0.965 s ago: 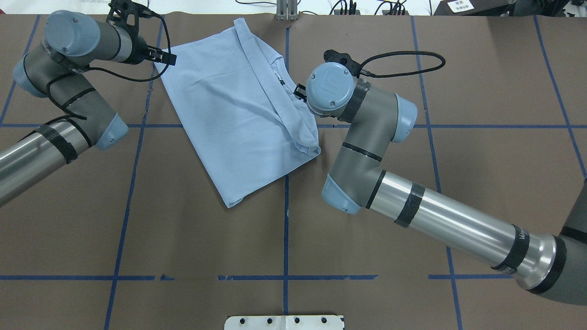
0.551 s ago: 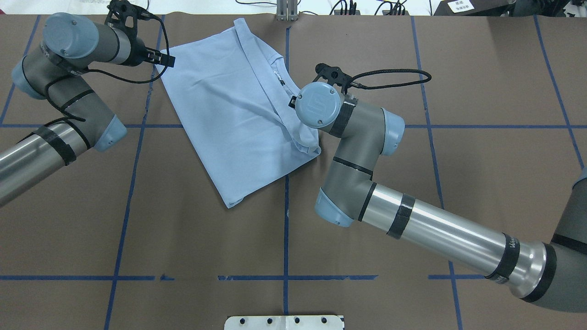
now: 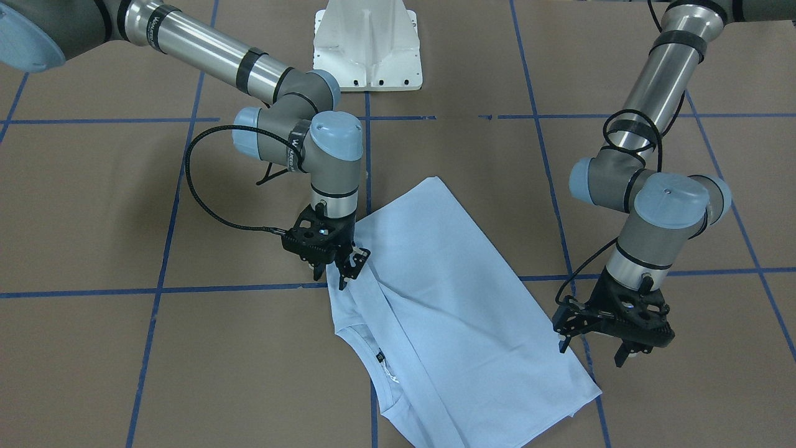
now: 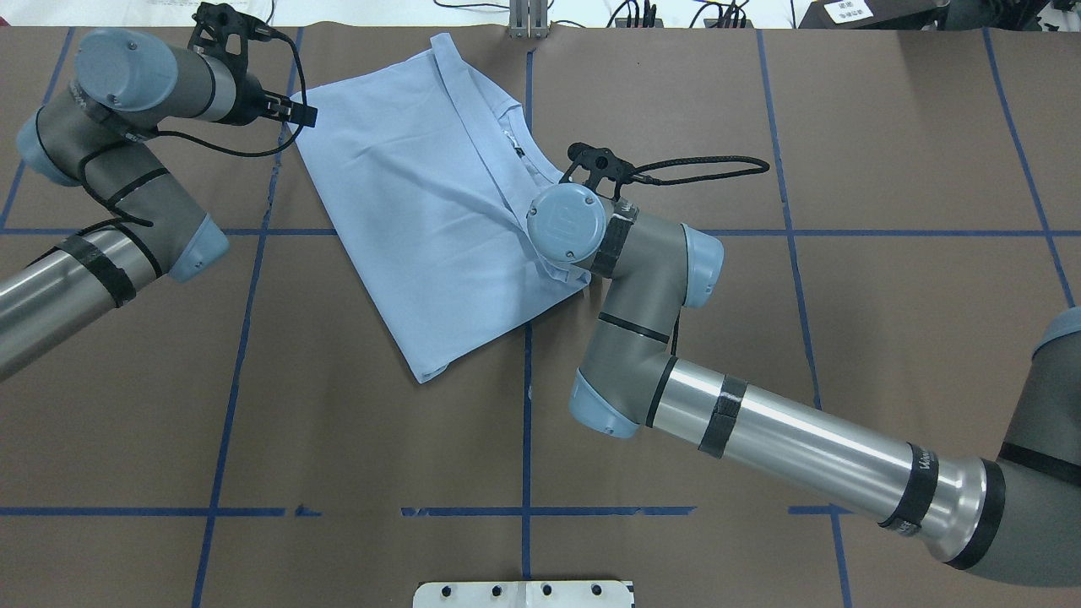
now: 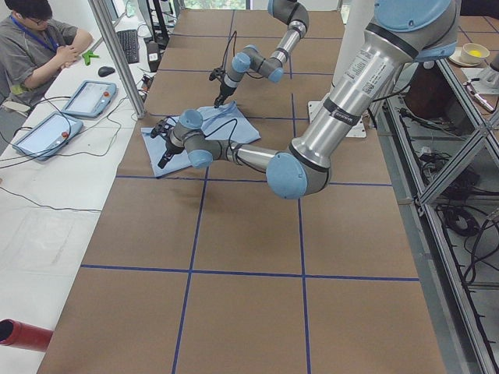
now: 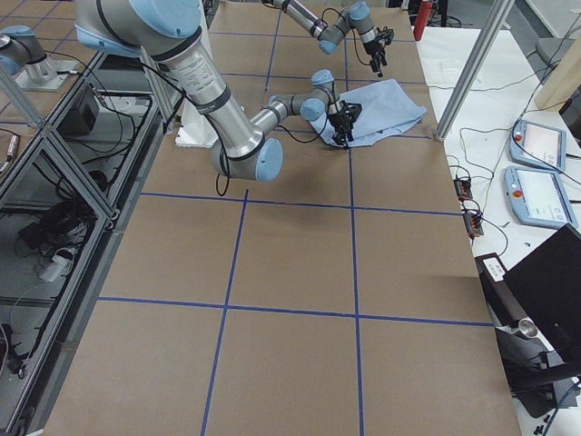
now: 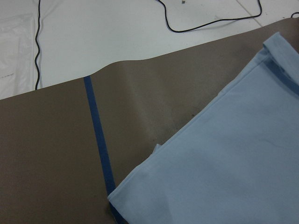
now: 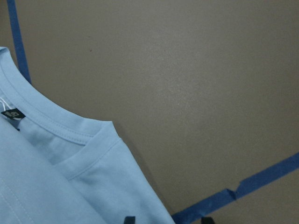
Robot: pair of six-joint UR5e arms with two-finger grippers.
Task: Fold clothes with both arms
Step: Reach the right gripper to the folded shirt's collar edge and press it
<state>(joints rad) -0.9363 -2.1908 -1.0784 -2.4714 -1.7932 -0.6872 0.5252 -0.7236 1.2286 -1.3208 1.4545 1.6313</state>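
The clothes are one light blue T-shirt (image 4: 422, 211), lying partly folded and slanted on the brown table paper, with its dark neck label (image 3: 380, 357) facing up. My right gripper (image 3: 331, 280) is closing and low over the shirt's shoulder edge beside the collar (image 8: 56, 126). In the right wrist view, one fingertip (image 8: 130, 219) is over the cloth and the other over bare paper. My left gripper (image 3: 594, 353) is open, hovering just above the shirt's hem corner (image 7: 140, 182) at the opposite side. Neither gripper holds cloth.
Blue tape lines (image 4: 527, 422) grid the brown paper. The white pedestal base (image 3: 367, 43) stands at the robot's side. Cables (image 4: 633, 13) lie past the far table edge. A person (image 5: 31, 39) sits at a white side table with tablets (image 5: 90, 97).
My right wrist has moved toward the robot and leftward in the overhead view, now over the shirt's shoulder edge. The left gripper has stayed about where it was. The shirt has not moved.
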